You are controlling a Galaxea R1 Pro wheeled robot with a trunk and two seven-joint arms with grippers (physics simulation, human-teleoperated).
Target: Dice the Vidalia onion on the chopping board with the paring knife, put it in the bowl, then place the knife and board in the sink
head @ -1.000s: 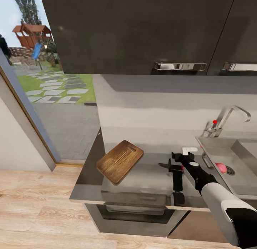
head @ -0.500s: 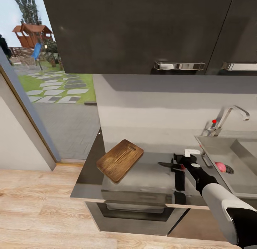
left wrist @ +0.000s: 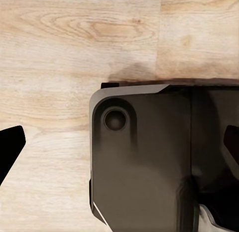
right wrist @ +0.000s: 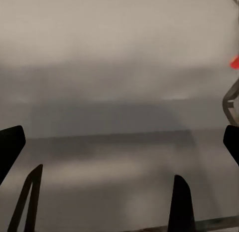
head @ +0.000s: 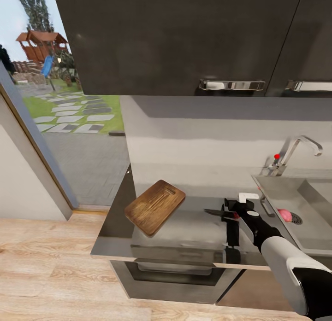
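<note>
Nothing on the counter has shifted over the last second; only the right gripper (head: 236, 206) has edged slightly toward the sink. Its fingers (right wrist: 180, 202) stand spread apart with nothing between them, hovering over the slim red-handled paring knife (head: 220, 214), whose blade points left toward the dark brown wooden chopping board (head: 155, 207). That board lies well to the left on the glossy grey countertop (head: 184, 229). Beyond and to the right, the small pinkish-red Vidalia onion (head: 285, 214) rests in the grey steel sink (head: 276, 187) beside the drain. The right arm is nearer. The left gripper (left wrist: 119, 142) looks open, empty.
</note>
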